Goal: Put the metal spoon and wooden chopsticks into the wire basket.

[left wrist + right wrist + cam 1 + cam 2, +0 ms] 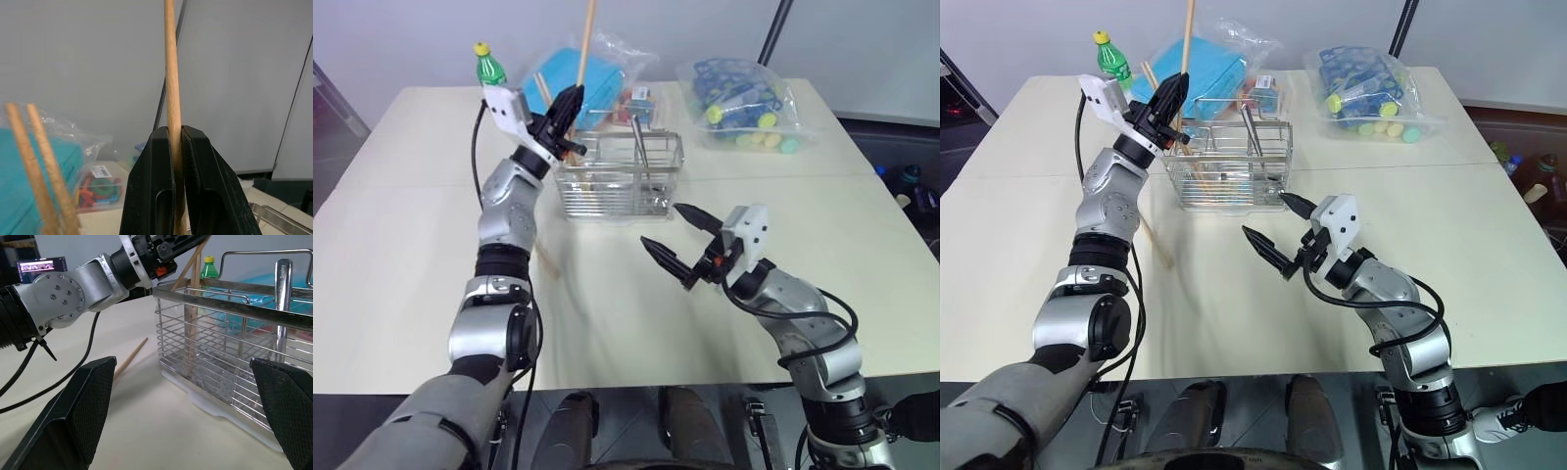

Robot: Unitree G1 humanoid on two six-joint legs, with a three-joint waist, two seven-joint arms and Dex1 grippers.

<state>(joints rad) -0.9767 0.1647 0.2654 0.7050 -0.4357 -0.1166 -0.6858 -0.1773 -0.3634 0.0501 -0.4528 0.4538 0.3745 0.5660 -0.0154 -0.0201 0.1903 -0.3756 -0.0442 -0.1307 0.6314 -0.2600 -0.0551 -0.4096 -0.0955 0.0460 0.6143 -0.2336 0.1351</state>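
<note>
Left end effector (574,101) is raised at the basket's (620,176) left end, fingers (151,196) pressed together on one chopstick (585,44). That stick stands nearly upright, its top running up past the picture's edge.

Two more chopsticks (1157,90) lean inside the basket's left compartment, tops angled up and left over the rim. A further chopstick (1156,242) lies flat on the tabletop (401,255), left of and nearer than the basket, beside the left forearm.

Spoon (640,147) stands in the basket, right of centre, handle up and slightly tilted.

Right end effector (675,240) hovers over the tabletop just in front of the basket's right half, fingers spread wide, holding nothing, tips pointing left and toward the basket. Wrist view: basket wall near, between the two fingers (73,416).

Basket sits mid-tabletop toward the far side. Behind it, touching or just beside: a clear bag with a blue block (578,73) and a small bag of coloured bits (641,103). Green bottle (487,64) at far left of the basket, near the far edge. Second bag of coloured items (744,103) at far right, apart from the basket.

Open room: near half of the tabletop is bare in front of both arms; the left side is bare too, and so is the right side up to its edge. Tabletop is pale cream, with a seam running across it beside the basket. Grey wall behind; dark pole (775,29) at upper right.
</note>
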